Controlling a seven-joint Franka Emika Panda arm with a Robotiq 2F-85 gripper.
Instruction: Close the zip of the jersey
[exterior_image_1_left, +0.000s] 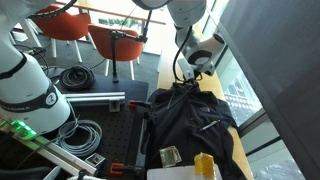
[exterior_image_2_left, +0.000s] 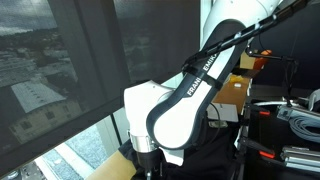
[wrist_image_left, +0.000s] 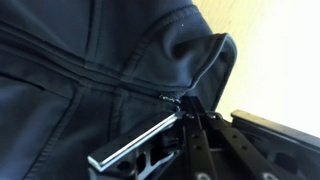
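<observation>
The jersey (exterior_image_1_left: 195, 120) is a black garment that lies spread on the wooden table and also fills the wrist view (wrist_image_left: 60, 110). The zip (wrist_image_left: 100, 78) runs as a thin dark line across the fabric toward the collar (wrist_image_left: 215, 60). My gripper (wrist_image_left: 190, 105) is shut, its fingertips pressed together on the small metal zip puller just below the collar. In an exterior view the gripper (exterior_image_1_left: 190, 85) points down onto the jersey's far end. In the second exterior view the bottom edge cuts off part of the gripper, and only a part of the jersey (exterior_image_2_left: 200, 160) shows.
A yellow object (exterior_image_1_left: 205, 165) and a small box (exterior_image_1_left: 171, 156) lie by the jersey's near end. Coiled black cables (exterior_image_1_left: 85, 135) lie beside it. Orange chairs (exterior_image_1_left: 110, 40) stand behind. The wooden table edge (exterior_image_1_left: 165, 65) and a window (exterior_image_1_left: 255, 70) are close by.
</observation>
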